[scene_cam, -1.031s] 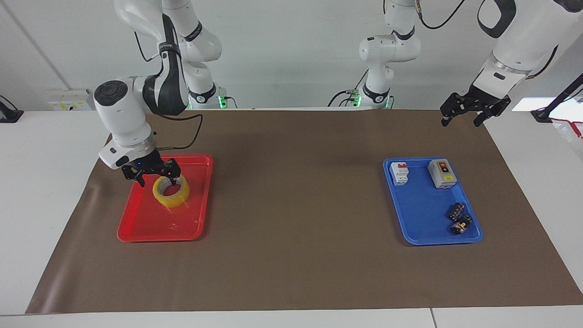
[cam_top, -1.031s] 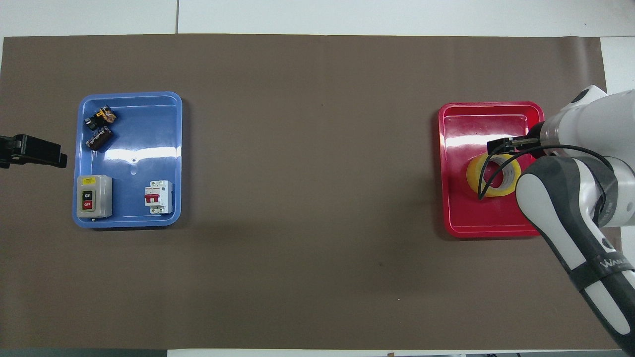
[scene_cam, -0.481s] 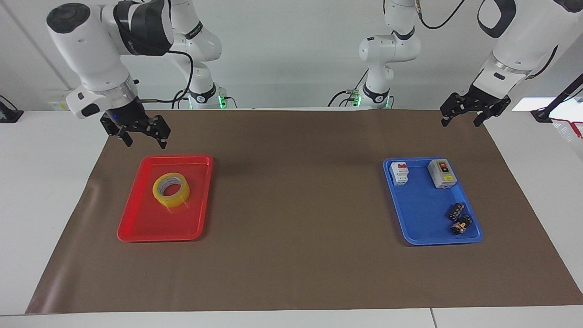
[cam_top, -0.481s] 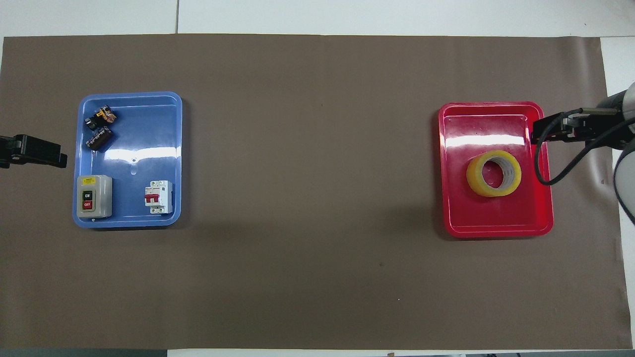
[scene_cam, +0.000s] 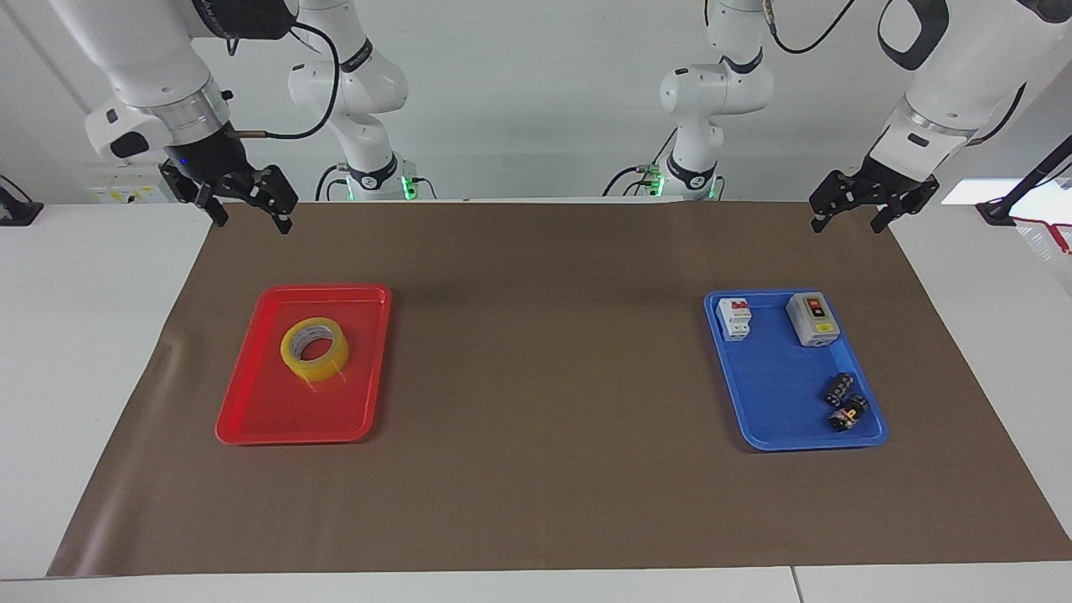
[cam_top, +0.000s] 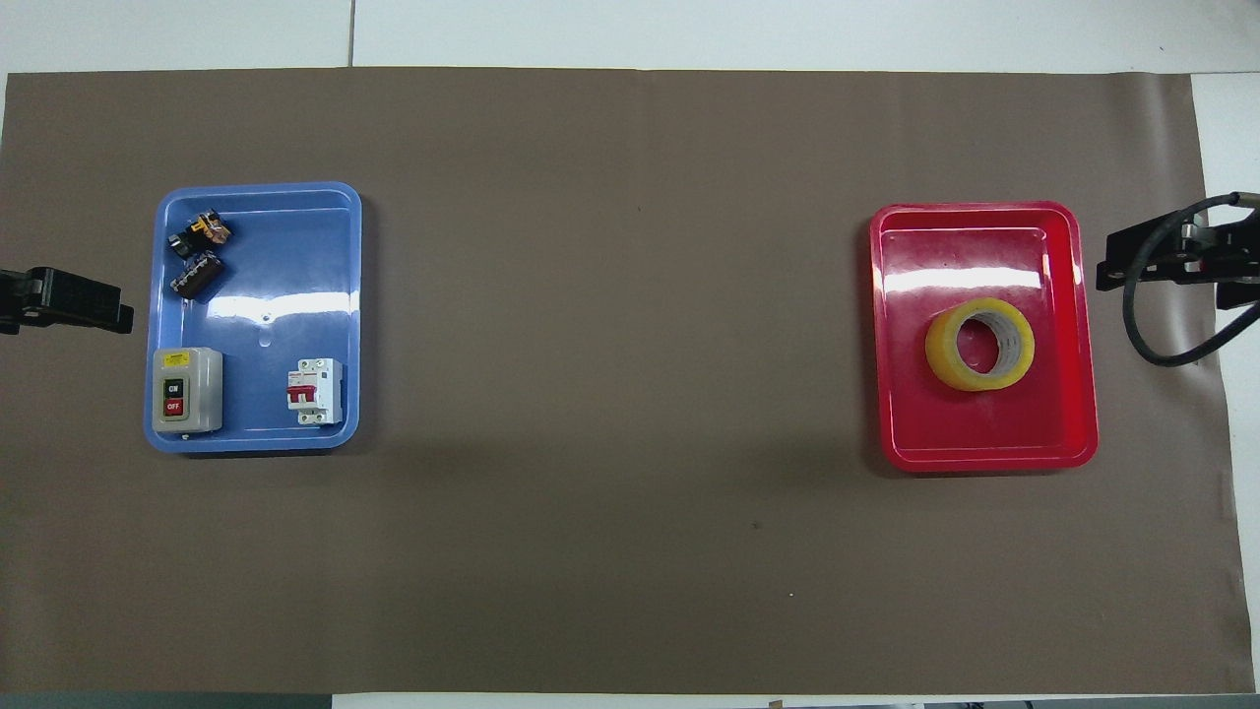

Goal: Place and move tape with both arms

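One tape (scene_cam: pixel 315 349) in red tray (scene_cam: pixel 268 410)

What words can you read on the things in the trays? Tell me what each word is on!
"ON": on the upper button of the grey switch box in the blue tray.
"OFF": on the red button just under it.
Yellow sticker on top of that box: too small to read.
White breaker with the red lever: its print is too small to read.
Tape roll in the red tray: marks inside its core are too blurred to read.
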### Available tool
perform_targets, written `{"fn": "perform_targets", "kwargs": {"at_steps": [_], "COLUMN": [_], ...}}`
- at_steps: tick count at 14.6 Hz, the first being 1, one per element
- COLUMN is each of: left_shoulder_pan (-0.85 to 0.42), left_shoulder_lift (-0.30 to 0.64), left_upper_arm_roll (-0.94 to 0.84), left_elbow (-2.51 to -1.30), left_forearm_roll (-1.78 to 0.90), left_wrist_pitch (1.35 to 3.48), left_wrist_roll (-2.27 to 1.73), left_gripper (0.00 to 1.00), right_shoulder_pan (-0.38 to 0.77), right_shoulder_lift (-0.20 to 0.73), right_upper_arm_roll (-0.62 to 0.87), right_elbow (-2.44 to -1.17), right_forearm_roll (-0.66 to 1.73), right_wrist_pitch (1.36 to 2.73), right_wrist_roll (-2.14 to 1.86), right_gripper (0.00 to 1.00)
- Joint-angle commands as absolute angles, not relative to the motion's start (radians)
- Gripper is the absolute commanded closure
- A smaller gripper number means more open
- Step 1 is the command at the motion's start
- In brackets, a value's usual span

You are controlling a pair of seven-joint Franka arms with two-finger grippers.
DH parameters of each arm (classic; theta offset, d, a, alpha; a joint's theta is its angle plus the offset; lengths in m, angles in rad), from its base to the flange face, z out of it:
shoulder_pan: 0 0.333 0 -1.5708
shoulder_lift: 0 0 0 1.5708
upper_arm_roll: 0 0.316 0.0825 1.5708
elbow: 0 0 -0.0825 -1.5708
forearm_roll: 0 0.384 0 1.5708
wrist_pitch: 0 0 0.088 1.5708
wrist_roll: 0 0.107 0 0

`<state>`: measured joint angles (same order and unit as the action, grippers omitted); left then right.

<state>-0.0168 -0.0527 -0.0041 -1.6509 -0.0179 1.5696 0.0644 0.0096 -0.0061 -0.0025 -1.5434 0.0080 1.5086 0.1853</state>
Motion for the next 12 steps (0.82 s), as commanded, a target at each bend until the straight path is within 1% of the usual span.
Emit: {"fn": "perform_targets", "kwargs": {"at_steps": [1,3,8,10,12], "left_shoulder_pan": [-0.008,-0.008,-0.008,-0.008,-0.008], "left_shoulder_lift": [-0.064,-0.064,-0.064,-0.064,-0.064], "left_upper_arm_roll": [-0.009,-0.009,-0.009,-0.009,-0.009], "left_elbow": [-1.661,-1.661,-1.661,-1.661,-1.661], "left_forearm_roll": [0.002,0.002,0.002,0.002,0.002], "left_wrist_pitch": [1.565,1.565,1.565,1.565,1.565], "left_wrist_roll": [0.061,0.061,0.061,0.061,0.061], "left_gripper": [0.0,0.0,0.0,0.0,0.0], "right_shoulder_pan": [0.047,0.086,0.074,0.066,0.066], "right_shoulder_lift": [0.011,0.009,0.017,0.046,0.051], "right_upper_arm_roll": [0.009,0.02,0.017,0.014,0.009], "right_elbow": [-1.511,-1.511,-1.503,-1.412,-1.408], "right_forearm_roll": [-0.03,-0.084,-0.09,-0.068,-0.038], "right_wrist_pitch": [1.466,1.483,1.47,1.427,1.428], "right_wrist_roll": [0.206,0.204,0.152,0.141,0.146], "right_gripper": [0.0,0.0,0.0,0.0,0.0]}}
